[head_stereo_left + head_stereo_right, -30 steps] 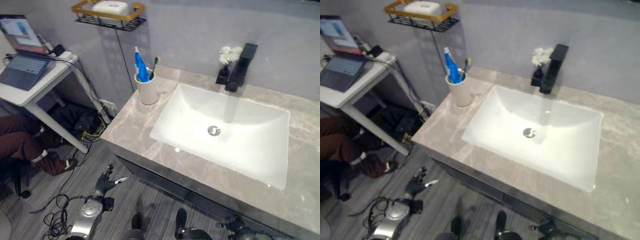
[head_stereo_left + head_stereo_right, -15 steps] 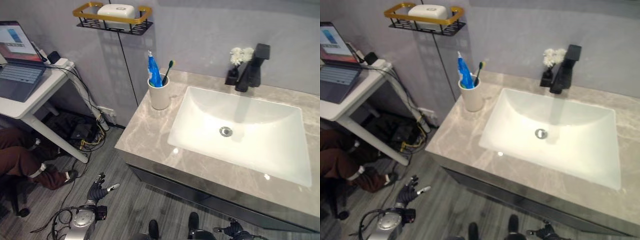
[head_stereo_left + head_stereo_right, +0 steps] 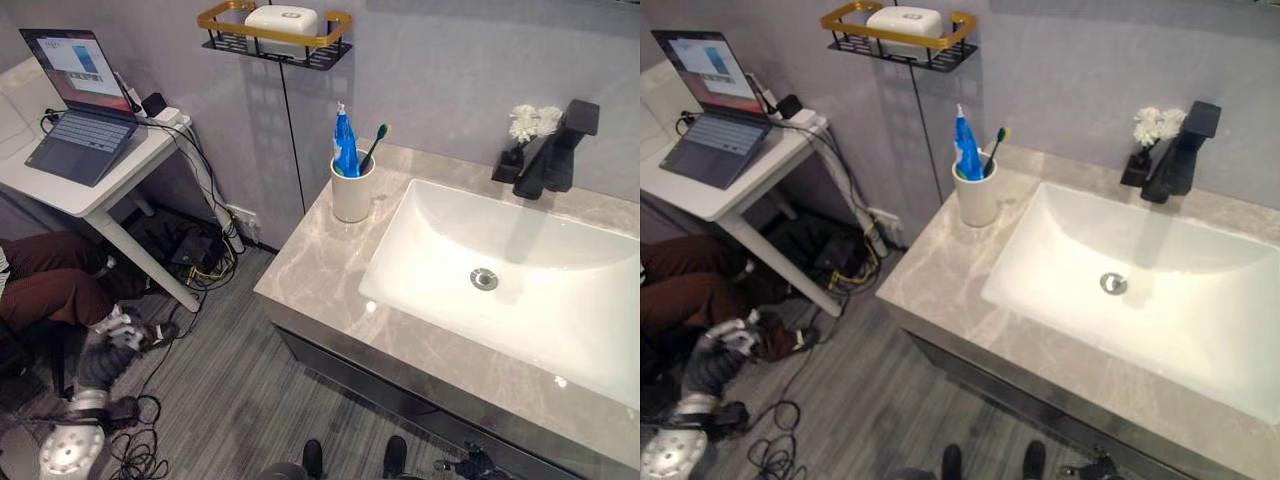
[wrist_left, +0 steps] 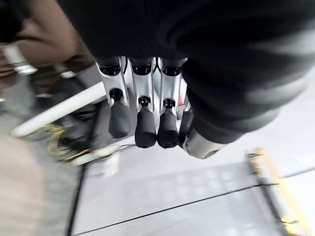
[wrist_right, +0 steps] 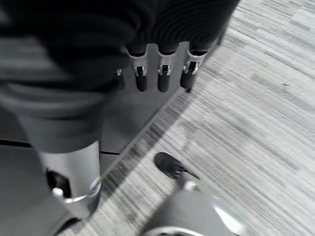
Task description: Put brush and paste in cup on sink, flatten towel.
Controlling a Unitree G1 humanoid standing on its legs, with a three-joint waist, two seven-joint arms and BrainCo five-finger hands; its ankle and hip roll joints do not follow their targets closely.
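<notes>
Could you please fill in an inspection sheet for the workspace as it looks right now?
Surface: grey marble counter with a white basin, bare.
Job's things: blue paste tube and green-headed brush stand upright in the white cup on the counter, beside the basin. Towel: nothing seen.
Clutter: black tap and a small vase of white flowers behind the basin.
Hands: left hand low by the floor, fingers nearly closed, empty; right hand near the cabinet front, fingers relaxed, empty.
Cables: a tangle under the side table.
Surroundings: open laptop on a white side table, soap on a wall rack, a seated person's leg.
</notes>
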